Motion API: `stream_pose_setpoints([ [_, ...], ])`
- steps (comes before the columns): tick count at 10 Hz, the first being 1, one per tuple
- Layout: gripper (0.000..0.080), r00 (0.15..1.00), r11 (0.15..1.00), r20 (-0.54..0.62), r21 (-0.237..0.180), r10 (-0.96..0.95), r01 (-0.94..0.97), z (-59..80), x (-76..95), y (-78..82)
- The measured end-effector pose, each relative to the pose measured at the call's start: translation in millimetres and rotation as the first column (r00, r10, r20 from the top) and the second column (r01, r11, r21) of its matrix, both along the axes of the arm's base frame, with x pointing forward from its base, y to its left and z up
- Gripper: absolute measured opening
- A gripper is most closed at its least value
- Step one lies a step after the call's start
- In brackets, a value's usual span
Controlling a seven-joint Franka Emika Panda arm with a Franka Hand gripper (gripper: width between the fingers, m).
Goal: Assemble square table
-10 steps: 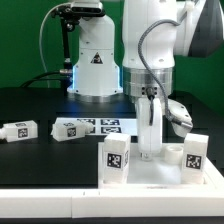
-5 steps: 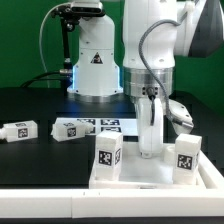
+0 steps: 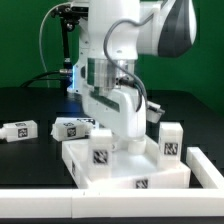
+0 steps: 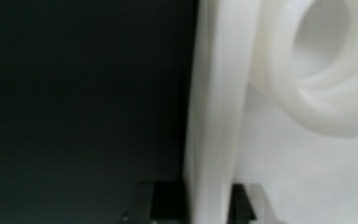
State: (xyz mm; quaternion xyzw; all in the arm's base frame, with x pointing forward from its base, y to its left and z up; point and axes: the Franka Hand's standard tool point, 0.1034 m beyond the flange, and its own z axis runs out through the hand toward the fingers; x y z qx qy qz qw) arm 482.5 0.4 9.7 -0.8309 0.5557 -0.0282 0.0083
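Claw (image 3: 128, 138) has just pinched shut on the raised rim (image 4: 211, 100) of the square top (image 3: 120, 172). Arm has swung, and the top now sits turned on the worktop (image 3: 30, 105), corner forward. Standing legs (image 3: 102, 148) are in their sockets; loose legs (image 3: 72, 127) wait at the exterior view's left, so this is likely repositioning for the third.

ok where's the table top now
Exterior view: the table top sits low centre, rim in the gripper, a loose leg beside it toward the view's left.
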Motion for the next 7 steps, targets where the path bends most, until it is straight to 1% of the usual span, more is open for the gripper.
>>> stream_pose_setpoints([
  [1,0.0055,0.999,0.999,-0.006,0.002,0.048,-0.048,-0.1,-0.5,4.2],
  [3,0.0055,0.982,0.982,-0.013,-0.006,0.191,-0.191,-1.5,-2.3,1.9],
  [4,0.0055,0.970,0.970,-0.015,-0.010,0.241,-0.241,-1.0,-1.9,-4.5],
  [5,0.0055,0.923,0.923,-0.029,0.001,0.385,-0.385,1.6,2.2,-20.1],
  [6,0.0055,0.875,0.875,-0.023,0.007,0.484,-0.484,4.8,12.5,-33.1],
  [7,0.0055,0.826,0.826,-0.031,0.002,0.563,-0.563,2.6,14.0,-30.9],
])
